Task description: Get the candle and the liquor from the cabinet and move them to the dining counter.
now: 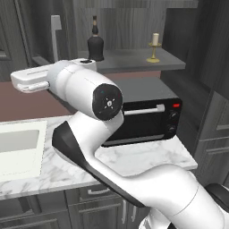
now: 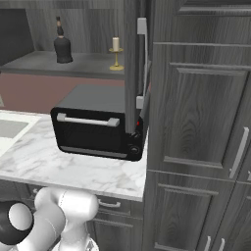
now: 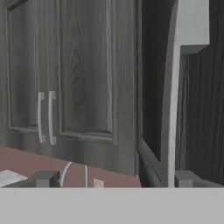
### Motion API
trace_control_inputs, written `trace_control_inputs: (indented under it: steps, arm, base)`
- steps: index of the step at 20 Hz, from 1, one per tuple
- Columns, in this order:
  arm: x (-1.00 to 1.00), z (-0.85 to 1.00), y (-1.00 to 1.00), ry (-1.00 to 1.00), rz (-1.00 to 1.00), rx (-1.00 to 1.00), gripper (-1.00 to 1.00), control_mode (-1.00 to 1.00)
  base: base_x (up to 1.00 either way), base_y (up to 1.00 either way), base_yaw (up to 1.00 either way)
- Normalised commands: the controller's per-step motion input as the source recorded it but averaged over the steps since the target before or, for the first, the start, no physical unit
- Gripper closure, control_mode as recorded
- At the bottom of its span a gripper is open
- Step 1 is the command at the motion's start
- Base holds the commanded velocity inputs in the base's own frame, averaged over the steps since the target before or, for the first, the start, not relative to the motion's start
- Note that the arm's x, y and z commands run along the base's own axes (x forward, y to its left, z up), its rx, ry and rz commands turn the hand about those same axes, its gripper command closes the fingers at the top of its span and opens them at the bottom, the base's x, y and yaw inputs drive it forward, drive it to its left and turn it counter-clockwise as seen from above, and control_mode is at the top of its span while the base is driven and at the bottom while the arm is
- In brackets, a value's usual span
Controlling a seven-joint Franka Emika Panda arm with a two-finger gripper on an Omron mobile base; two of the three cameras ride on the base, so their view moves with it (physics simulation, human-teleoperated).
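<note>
holding my pincer with tips wide apart and nothing between them, just beside the open cabinet door, i judge the shelf is now reachable. liquor and candle stand there, well to my pincer's right.

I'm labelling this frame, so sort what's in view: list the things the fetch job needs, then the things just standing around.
Needed for the job:
- candle, on the open cabinet shelf
- liquor, same shelf, left of the candle
- cabinet, door open
- pincer, open, holding nothing

Just standing around:
- toaster oven
- marble worktop
- sink
</note>
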Motion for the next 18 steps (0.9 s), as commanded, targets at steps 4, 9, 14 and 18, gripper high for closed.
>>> trace_control_inputs:
  steps: [4, 9, 14, 18]
  arm:
    - [-0.83, 0.0, -0.28, -0.03, 0.0, 0.0, -1.0, -1.0]
    - [-0.98, 0.0, -0.52, -0.01, 0.01, 0.0, -1.0, -1.0]
    - [-1.0, 0.0, -0.51, 0.0, 0.0, 0.0, -1.0, -1.0]
    - [-1.0, 0.09, -0.33, 0.0, -0.18, 0.0, -1.0, -1.0]
  base:
    - [0.0, 0.0, 0.0]
    - [0.0, 0.0, 0.0]
    - [0.0, 0.0, 0.0]
    - [0.0, 0.0, 0.0]
